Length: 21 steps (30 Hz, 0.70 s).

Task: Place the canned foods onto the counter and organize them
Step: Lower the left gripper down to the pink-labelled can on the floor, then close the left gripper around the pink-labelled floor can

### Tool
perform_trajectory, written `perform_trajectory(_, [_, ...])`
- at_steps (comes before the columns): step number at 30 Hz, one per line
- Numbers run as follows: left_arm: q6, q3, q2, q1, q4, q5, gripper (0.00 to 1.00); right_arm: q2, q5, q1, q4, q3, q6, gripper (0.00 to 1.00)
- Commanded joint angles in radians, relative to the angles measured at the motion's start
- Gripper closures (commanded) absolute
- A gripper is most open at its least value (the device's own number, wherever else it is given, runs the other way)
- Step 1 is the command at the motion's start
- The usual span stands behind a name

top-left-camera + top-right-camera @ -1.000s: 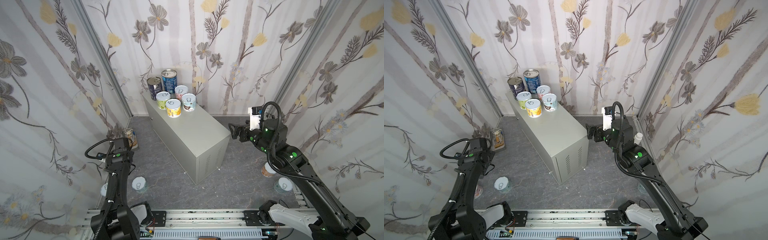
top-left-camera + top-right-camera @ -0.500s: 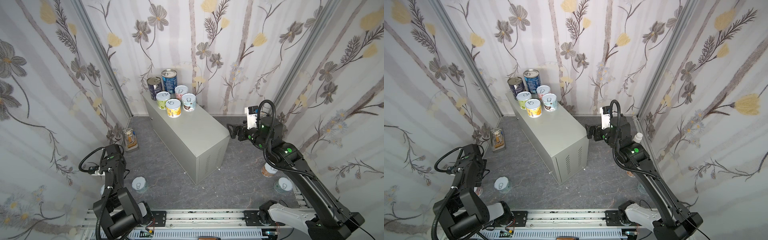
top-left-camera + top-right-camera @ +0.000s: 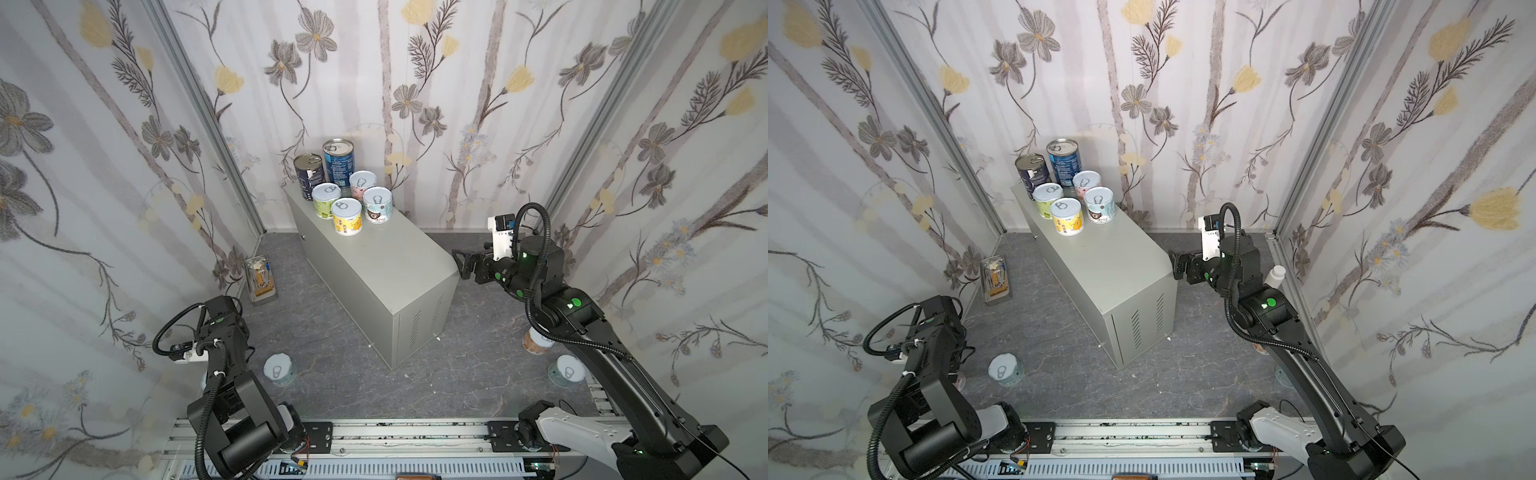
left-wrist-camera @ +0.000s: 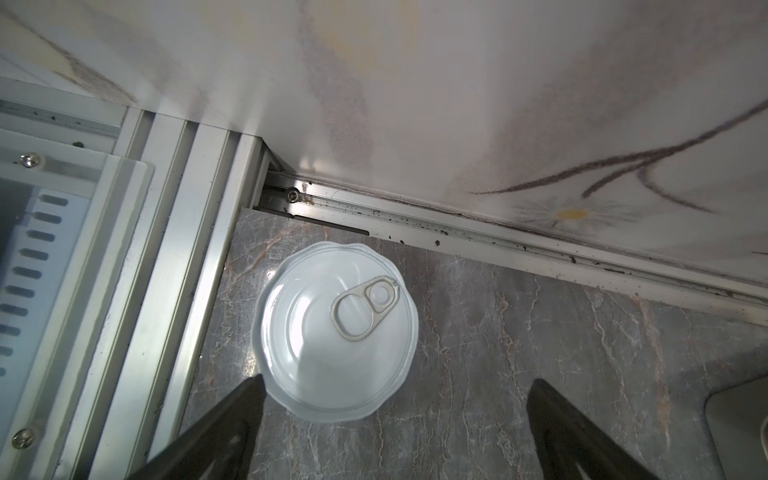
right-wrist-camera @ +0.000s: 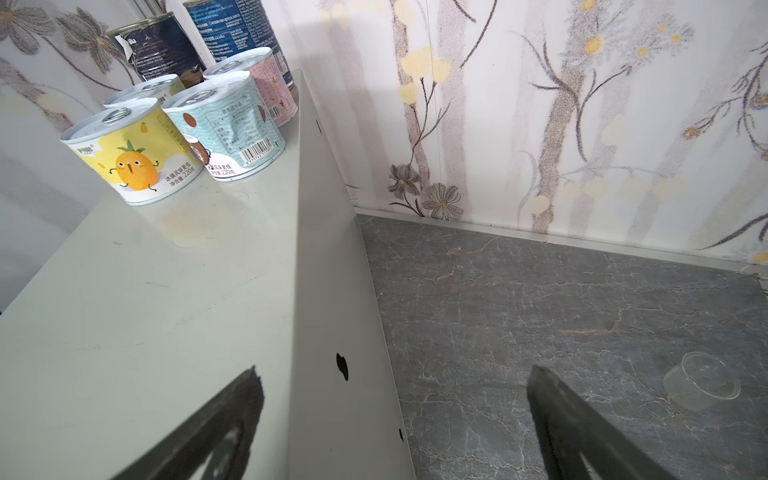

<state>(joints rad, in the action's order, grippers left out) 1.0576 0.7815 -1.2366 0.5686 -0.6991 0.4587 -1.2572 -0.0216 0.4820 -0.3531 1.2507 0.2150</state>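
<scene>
Six canned foods stand at the far end of the counter (image 3: 386,266): two tall dark blue ones (image 3: 338,164) at the back and several short pastel ones (image 3: 347,216) in front. On the floor, a pale-lidded can (image 3: 279,370) stands left of the counter and two more (image 3: 569,371) stand under my right arm. In the left wrist view my left gripper (image 4: 395,399) hangs open over another pale-lidded can (image 4: 336,328) in the floor's corner, one finger (image 4: 237,411) beside its rim. My right gripper (image 3: 463,264) is open and empty at the counter's right edge.
A clear box of small tools (image 3: 260,276) leans at the left wall. A white pill bottle (image 3: 1276,276) stands behind my right arm, and a clear cup (image 5: 702,380) sits on the floor. The aluminium rail (image 3: 374,432) runs along the front, and walls close in on three sides.
My left arm has folded down and back toward the front-left corner of the floor. My right gripper has edged slightly toward the counter. Both stay open.
</scene>
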Motion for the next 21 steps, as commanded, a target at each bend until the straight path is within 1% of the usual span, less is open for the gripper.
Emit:
perform_trajectory(1, [0.008, -0.011, 0.006, 0.012, -0.002, 0.058, 0.00, -0.003, -0.014, 0.000, 0.040, 0.001, -0.001, 0.00])
perform_trajectory(9, [0.007, 0.011, -0.089, 0.067, 0.001, 0.018, 0.00, -0.001, -0.024, 0.000, 0.031, 0.005, 0.008, 0.00])
perform_trajectory(21, [0.007, -0.002, -0.128, 0.092, 0.012, 0.000, 0.00, -0.008, -0.024, 0.000, 0.032, 0.006, 0.009, 0.00])
